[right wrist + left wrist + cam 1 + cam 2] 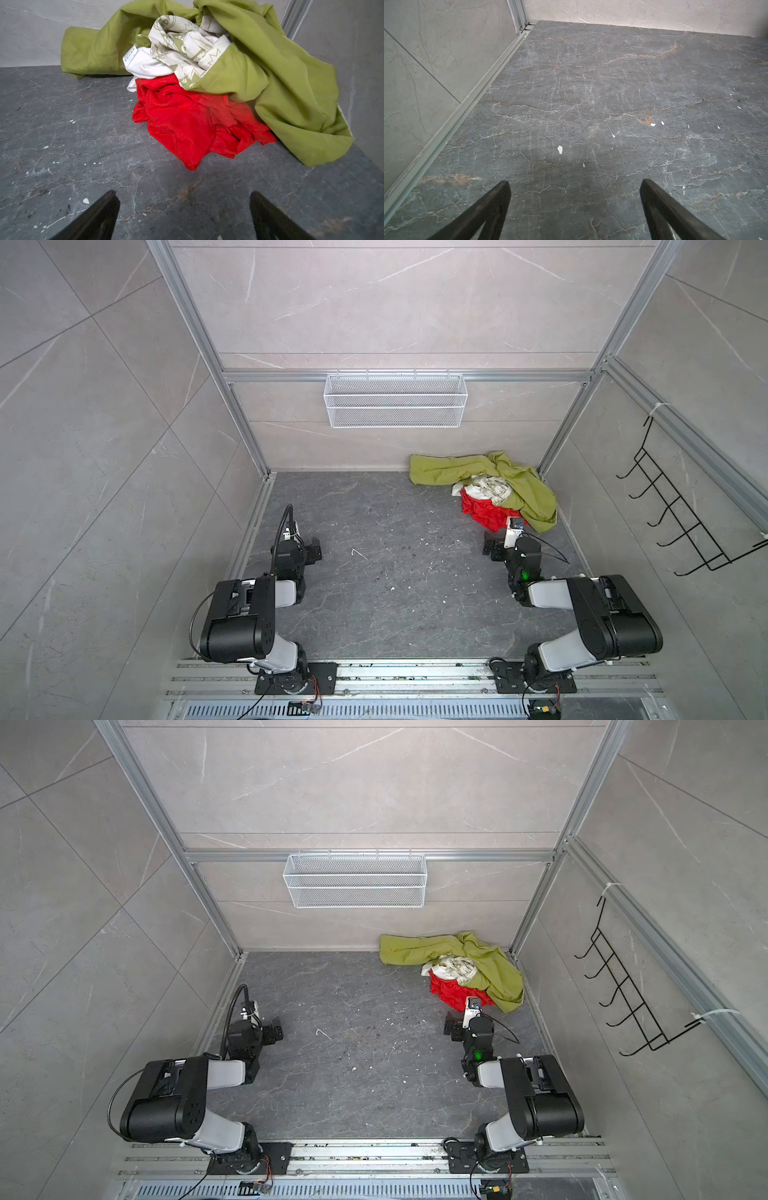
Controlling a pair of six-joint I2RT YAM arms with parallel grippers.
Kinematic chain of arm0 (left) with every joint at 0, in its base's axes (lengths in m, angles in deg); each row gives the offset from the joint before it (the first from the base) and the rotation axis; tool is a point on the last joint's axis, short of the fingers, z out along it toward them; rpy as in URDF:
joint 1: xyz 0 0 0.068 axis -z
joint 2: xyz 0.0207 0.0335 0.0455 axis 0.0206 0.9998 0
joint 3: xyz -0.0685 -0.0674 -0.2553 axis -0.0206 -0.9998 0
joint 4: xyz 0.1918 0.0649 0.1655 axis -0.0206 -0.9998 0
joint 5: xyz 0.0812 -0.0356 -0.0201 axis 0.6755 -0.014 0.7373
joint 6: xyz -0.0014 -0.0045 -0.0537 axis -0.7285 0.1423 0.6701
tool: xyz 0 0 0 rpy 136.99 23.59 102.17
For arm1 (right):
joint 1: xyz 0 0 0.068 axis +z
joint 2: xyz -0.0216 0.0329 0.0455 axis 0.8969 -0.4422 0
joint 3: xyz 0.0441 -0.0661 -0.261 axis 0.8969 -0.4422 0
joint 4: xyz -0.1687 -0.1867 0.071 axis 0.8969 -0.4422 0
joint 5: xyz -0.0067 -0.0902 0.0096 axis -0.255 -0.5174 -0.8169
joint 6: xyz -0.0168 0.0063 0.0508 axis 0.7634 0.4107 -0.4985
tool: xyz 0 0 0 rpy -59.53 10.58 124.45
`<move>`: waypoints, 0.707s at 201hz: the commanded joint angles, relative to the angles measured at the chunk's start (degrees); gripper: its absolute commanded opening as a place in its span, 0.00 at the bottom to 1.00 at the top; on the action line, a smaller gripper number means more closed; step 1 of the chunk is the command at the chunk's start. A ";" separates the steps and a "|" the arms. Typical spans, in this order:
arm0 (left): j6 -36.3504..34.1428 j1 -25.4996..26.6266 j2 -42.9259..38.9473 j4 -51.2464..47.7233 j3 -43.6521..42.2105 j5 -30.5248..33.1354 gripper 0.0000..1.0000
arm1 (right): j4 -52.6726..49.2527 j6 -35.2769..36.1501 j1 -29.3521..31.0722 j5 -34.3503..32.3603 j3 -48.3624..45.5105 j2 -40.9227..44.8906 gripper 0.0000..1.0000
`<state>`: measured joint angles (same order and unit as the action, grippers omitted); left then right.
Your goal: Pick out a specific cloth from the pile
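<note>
Counts: 3 cloths in one pile [486, 489], namely 1 red cloth [193, 122], 1 olive-green cloth [286, 83] and 1 plain white cloth [182, 47]; 2 arms, 2 pincers; 1 white mesh basket [395, 400] on the back rail; 1 black hook rack [681, 514] on the right wall. The red cloth is bright, plain, thin, slightly shiny and crumpled into folds. It lies on the tabletop [374, 572] at the near edge of the pile, in the far right corner, with its back part tucked under the white and green cloths. The right pincer [182, 194] has its jaws spread wide and holds nothing; it is near the red cloth, with bare tabletop between them. The left pincer [574, 182] is also spread wide and empty, over bare tabletop on the left, well apart from the pile. The tabletop is dark grey marble-look with pale veins and small white flecks. The walls are light grey tile with aluminium framing.
</note>
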<state>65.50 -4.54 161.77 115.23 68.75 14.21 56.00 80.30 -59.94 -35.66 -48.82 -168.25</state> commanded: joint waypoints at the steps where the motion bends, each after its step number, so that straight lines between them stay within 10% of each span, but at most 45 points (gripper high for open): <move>1: 0.33 0.18 -0.68 2.71 0.03 -0.66 1.00 | -0.25 0.53 -0.39 0.97 1.08 -0.18 1.00; 142: -0.45 1.31 -0.73 2.73 0.03 0.87 1.00 | -0.03 0.42 -0.91 1.47 0.92 0.06 1.00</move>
<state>65.50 -4.47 161.77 115.23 68.75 14.23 56.00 80.30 -60.53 -34.63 -48.82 -168.25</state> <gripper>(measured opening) 0.998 0.995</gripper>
